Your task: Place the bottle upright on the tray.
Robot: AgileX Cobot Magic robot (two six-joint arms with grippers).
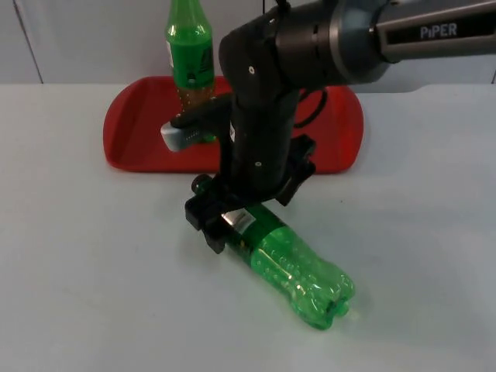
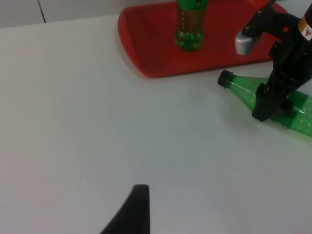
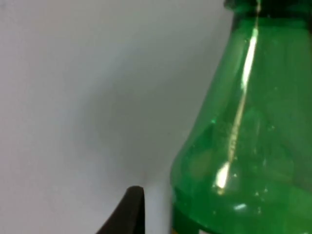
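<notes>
A green plastic bottle (image 1: pixel 298 267) with a black cap lies on its side on the white table in front of the red tray (image 1: pixel 132 132). Its cap points toward the tray. My right gripper (image 1: pixel 229 221) is down over the bottle's shoulder, fingers straddling it. In the right wrist view a gap shows between one fingertip (image 3: pixel 131 204) and the bottle (image 3: pixel 243 146), so it is open. From the left wrist view I see the lying bottle (image 2: pixel 243 90) with the right gripper (image 2: pixel 275 105) across it. The left arm waits back over bare table, one fingertip (image 2: pixel 136 204) showing.
A second green bottle (image 1: pixel 191 54) stands upright on the tray's left half, also seen as the standing bottle (image 2: pixel 189 24) on the tray (image 2: pixel 146 44). The right arm hangs over the tray's middle. A grey wall rises behind the tray.
</notes>
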